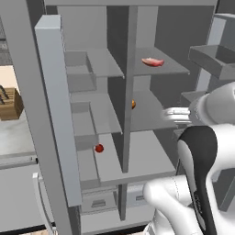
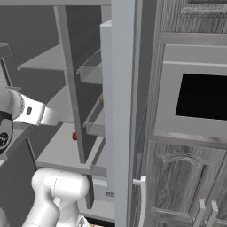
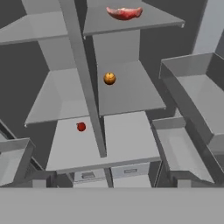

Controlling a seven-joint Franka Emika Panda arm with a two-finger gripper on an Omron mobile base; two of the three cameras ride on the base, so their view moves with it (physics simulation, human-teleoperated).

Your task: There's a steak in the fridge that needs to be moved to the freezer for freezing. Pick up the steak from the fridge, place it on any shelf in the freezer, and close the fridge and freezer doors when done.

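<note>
Grey shelving of the tall two-door unit stands wide open ahead, both doors swung out. A vertical divider (image 1: 128,92) splits the inside into two halves. The steak (image 1: 153,62) lies flat on the top shelf (image 1: 172,69) of the right half, near that board's front middle; the hand view shows it again, high up, pink-red with a paler rim. One level down on the same side, an orange ball (image 3: 109,78) sits close against the divider. Lower still, on the left half, a red ball (image 1: 99,148) rests on the bottom shelf, just beside the divider.

The left door (image 1: 57,110) stands edge-on in the left base view, its inner bins facing the shelves. The right door (image 2: 122,111) does the same in the right base view, with a slim handle low on its edge. Door bins (image 3: 197,92) hang at the right of the hand view.

Beyond the right door, wood-grain cabinetry holds a built-in oven (image 2: 195,93) with a dark window. Left of the unit, a wooden block sits on a pale counter (image 1: 16,133).

The arm (image 1: 197,151) rises at lower right in the left base view, its wrist pointing toward the shelves. The claw is spread apart and grips nothing; it is well short of the steak.
</note>
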